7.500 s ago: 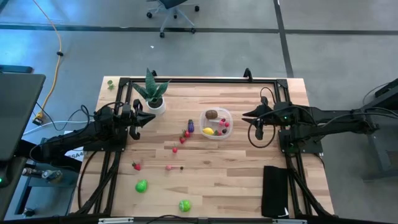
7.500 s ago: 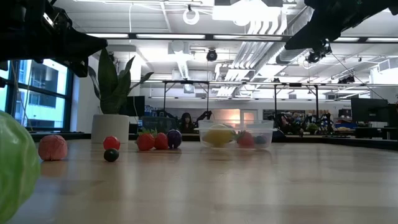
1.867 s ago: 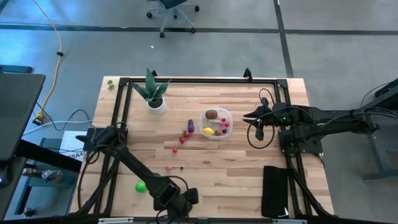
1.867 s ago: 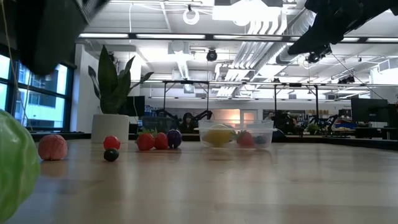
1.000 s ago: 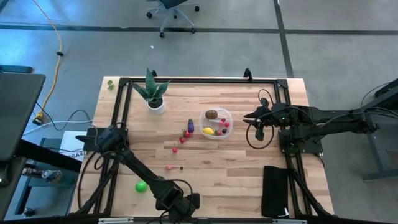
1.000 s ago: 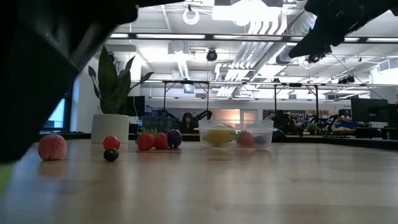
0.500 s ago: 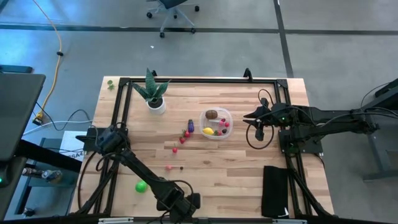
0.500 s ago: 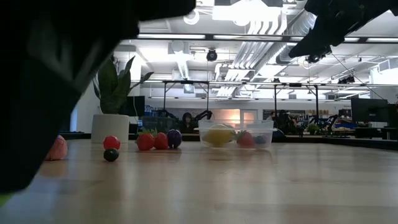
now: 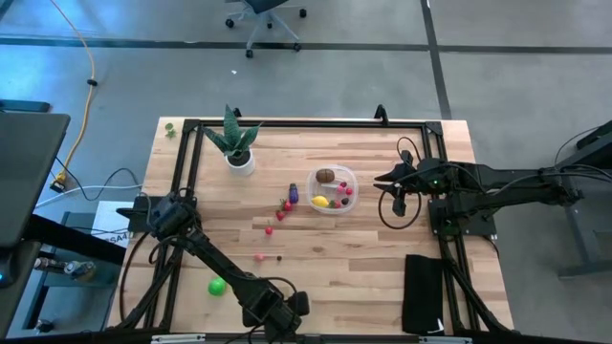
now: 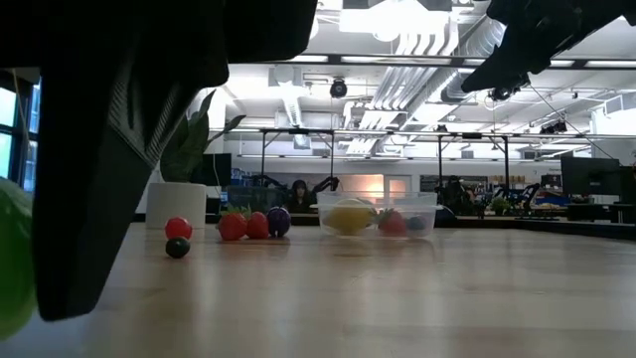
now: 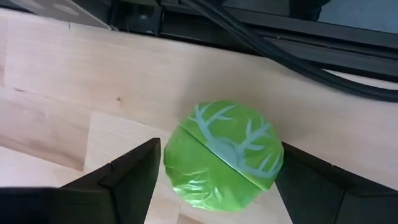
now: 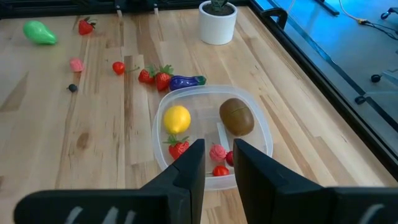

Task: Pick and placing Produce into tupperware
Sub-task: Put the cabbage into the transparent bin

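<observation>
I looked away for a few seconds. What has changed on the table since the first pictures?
The left claw swung from beside the plant to the near edge and now straddles the green cabbage, fingers open, not yet closed. The strawberry nearby is still on the table, only hidden from above by the left arm. The right claw, tupperware and its contents stayed put.

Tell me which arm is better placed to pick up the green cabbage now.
The left. Its gripper is open with a finger on each side of the cabbage at the table's near edge. The right gripper hovers far off beside the tupperware.
</observation>
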